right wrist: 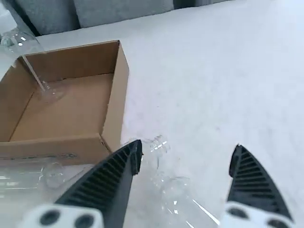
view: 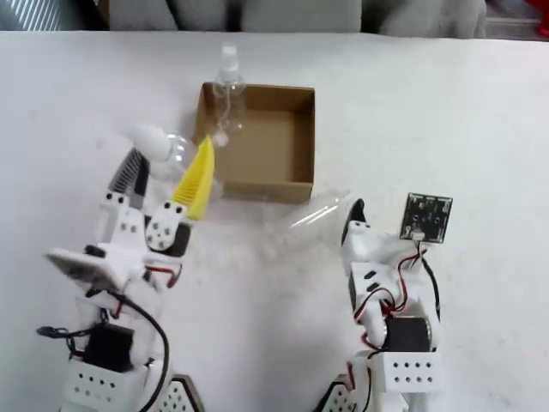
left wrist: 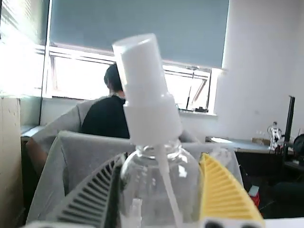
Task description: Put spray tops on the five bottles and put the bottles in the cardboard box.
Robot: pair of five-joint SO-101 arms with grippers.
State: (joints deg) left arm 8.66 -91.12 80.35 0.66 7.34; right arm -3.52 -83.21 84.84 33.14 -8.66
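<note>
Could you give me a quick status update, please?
Left gripper shut on capped bottle beside cardboard box. Right gripper open above uncapped bottle. Third bottle stands inside.

White table (view: 480,103), grey cushions (view: 300,13), bright window (left wrist: 71,80) under blue blind (left wrist: 142,23)

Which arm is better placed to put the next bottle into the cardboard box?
Left: the left gripper holds a spray-topped bottle beside the cardboard box; the right gripper hangs open over an uncapped bottle.
</note>
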